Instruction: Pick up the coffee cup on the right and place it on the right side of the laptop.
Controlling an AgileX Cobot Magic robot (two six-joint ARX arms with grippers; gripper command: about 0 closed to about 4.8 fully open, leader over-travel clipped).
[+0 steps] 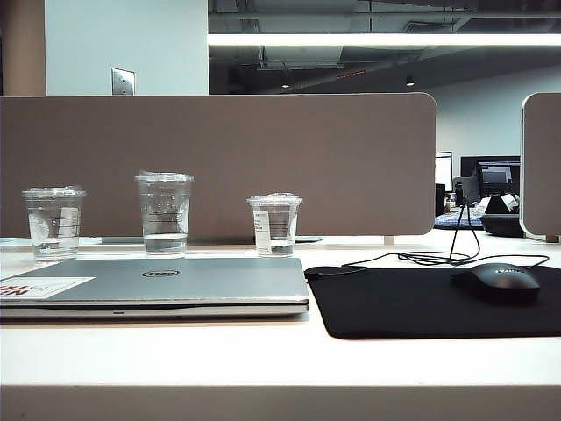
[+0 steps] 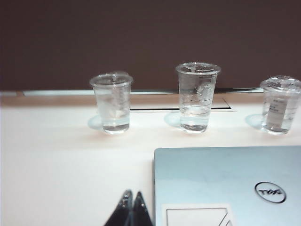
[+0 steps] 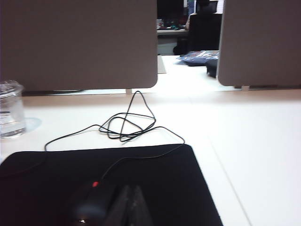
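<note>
The coffee cup (image 1: pixel 275 225) is the rightmost of three clear lidded cups; a narrow white sticker runs down its side, and it stands behind the laptop's far right corner. It also shows in the left wrist view as the coffee cup (image 2: pixel 280 106) and at the edge of the right wrist view as the coffee cup (image 3: pixel 10 110). The silver laptop (image 1: pixel 175 285) lies closed, its Dell logo up (image 2: pixel 225 179). My left gripper (image 2: pixel 132 195) is shut and empty, low over the table beside the laptop's left edge. My right gripper (image 3: pixel 130 190) is shut and empty above the mouse pad. Neither gripper shows in the exterior view.
Two other clear cups (image 1: pixel 54 224) (image 1: pixel 164 215) stand left of the coffee cup. A black mouse pad (image 1: pixel 429 303) lies right of the laptop with a black mouse (image 1: pixel 497 282) on it. A looped cable (image 3: pixel 127 125) lies behind the pad. A grey partition (image 1: pixel 219 162) closes the back.
</note>
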